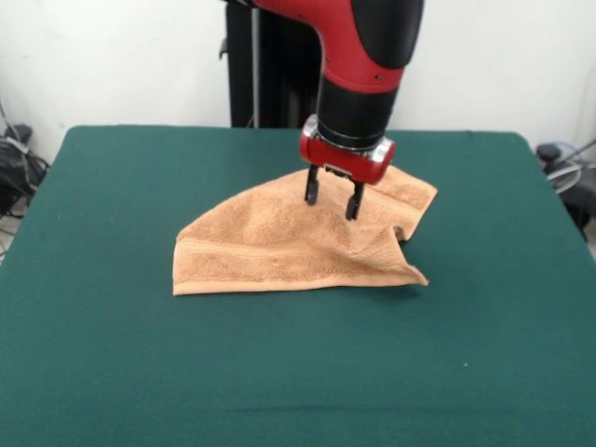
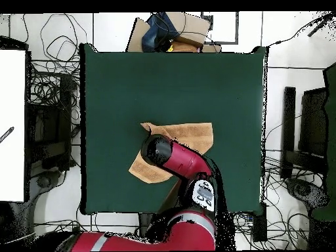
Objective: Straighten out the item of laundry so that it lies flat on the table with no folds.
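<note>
The arm reaches straight down; its tool (image 1: 332, 198) hangs released, fingers spread, just above the towel (image 1: 279, 247), which lies folded beneath it on the green counter (image 1: 112, 354).

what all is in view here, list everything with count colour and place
towel: one, light orange-tan, near the table's middle, rumpled with folds, not flat
table: one, dark green cloth top, fills most of both views
cables: many, black, on the floor round the table in the overhead view
cardboard box: one, brown, past the table's far edge in the overhead view
pedestal: one, black, at the table's far side in the front view
arm: one, red and black, reaching down over the towel
gripper: one, red body with black fingers, open, tips at the towel's raised part
</note>
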Robot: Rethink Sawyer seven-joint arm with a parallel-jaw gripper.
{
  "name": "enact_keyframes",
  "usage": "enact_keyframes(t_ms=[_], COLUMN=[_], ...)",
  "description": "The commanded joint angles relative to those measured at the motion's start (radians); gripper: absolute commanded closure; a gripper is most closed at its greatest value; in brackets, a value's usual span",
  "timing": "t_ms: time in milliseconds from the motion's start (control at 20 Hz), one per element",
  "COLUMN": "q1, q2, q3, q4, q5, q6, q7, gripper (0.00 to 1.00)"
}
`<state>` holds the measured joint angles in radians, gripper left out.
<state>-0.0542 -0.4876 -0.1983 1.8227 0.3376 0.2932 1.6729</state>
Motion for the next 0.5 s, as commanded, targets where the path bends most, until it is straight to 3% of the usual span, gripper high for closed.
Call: enact_keyframes(t_ms=[50, 500], q1=[-0.001, -0.047], q2=[0.011, -0.031], q3=[0.119, 0.159], q4=[0.003, 0.064], q5=[-0.03, -0.052], q6=[-0.079, -0.109], q7=[0.15, 0.128], gripper=[0.0, 0.0])
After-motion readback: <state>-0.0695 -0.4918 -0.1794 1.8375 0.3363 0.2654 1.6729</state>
